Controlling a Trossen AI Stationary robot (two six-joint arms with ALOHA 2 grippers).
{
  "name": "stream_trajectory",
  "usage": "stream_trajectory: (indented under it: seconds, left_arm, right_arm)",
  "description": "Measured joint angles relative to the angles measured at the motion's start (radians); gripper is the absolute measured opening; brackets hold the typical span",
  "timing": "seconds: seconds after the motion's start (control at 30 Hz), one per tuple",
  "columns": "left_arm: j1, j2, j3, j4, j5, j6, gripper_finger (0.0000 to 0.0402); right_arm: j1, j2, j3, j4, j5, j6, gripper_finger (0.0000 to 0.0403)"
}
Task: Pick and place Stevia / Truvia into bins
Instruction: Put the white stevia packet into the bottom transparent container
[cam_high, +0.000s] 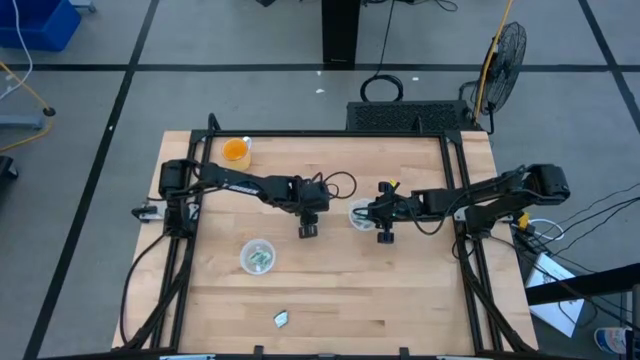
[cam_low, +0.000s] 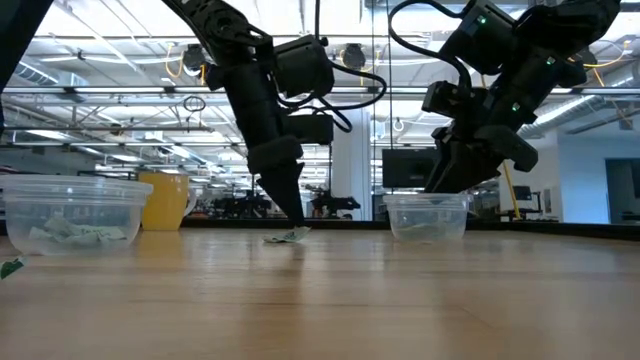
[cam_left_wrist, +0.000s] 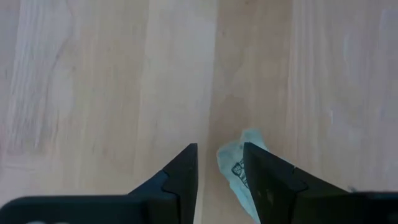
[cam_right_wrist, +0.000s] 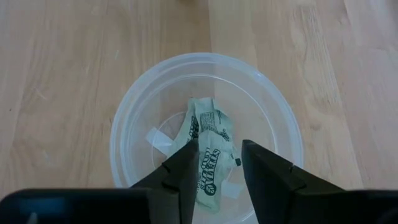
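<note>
A pale green and white Stevia sachet (cam_left_wrist: 233, 163) lies flat on the wood near the table's middle (cam_low: 288, 237). My left gripper (cam_left_wrist: 219, 171) (cam_high: 308, 229) points down over it, open by a narrow gap, with one end of the sachet between the fingers. My right gripper (cam_right_wrist: 219, 163) (cam_low: 452, 178) hangs open above the right clear cup (cam_right_wrist: 205, 134) (cam_high: 360, 213), where a few sachets (cam_right_wrist: 208, 140) lie on the bottom. The left clear cup (cam_high: 258, 256) (cam_low: 70, 215) also holds sachets. One more sachet (cam_high: 282, 319) lies near the table's near edge. My left gripper comes at the sachet from above, pointing down. One finger (cam_left_wrist: 267, 180) covers the sachet's side edge (cam_left_wrist: 239, 177), and the sachet lies flat on the table. I cannot tell whether the finger touches it.
An orange-filled cup (cam_high: 236, 150) (cam_low: 165, 200) stands near the table's far left corner. Black frame rails (cam_high: 180, 260) run along both sides of the table. Bare wood (cam_high: 400, 300) lies toward the near edge.
</note>
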Motion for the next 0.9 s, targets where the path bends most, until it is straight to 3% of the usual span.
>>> stream_trajectory:
  seconds: [0.37,0.47,0.67,0.9]
  left_arm:
    - [-0.005,0.03,-0.035,0.044,-0.015,0.005,0.0128]
    - [-0.007,0.029,-0.035,0.051,-0.026,0.028,0.0102]
    - [-0.007,0.029,-0.034,0.045,-0.032,0.022,0.0011]
    - [-0.064,-0.057,0.009,-0.057,-0.082,0.006,0.0004]
  right_arm:
    - [0.0,-0.002,0.0,0.032,0.0,-0.005,0.0114]
    - [0.002,-0.017,0.0,0.066,-0.001,-0.025,0.0114]
    - [0.036,-0.083,0.001,0.072,-0.001,-0.013,0.0114]
    - [0.111,-0.127,0.001,0.074,-0.002,0.078,0.0114]
